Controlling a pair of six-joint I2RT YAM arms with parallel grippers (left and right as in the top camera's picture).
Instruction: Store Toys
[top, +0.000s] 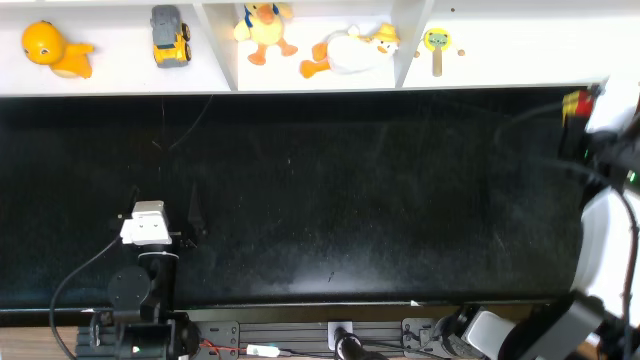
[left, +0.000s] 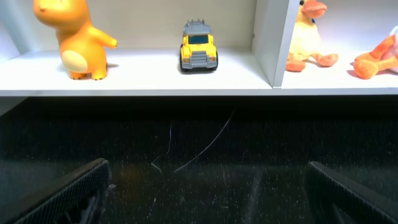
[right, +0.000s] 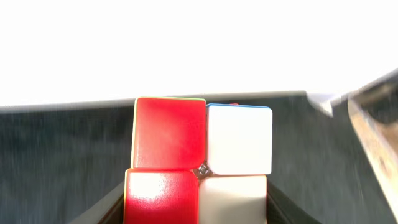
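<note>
Right pincer (right: 198, 208) clamps the red-and-white cube (right: 202, 149) above the tabletop (top: 350, 200); left pincer (left: 208, 180) hangs released, facing the shelf (left: 143, 78).

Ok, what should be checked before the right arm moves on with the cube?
1. Cube clamped in right gripper: ok.
2. Grip centred on cube: cannot tell.
3. Room in right compartment: ok, it holds just one small green toy.
4. Cube lined up with that compartment: cannot tell.
5. Left gripper open and off at the left, away from the cube: ok.
</note>
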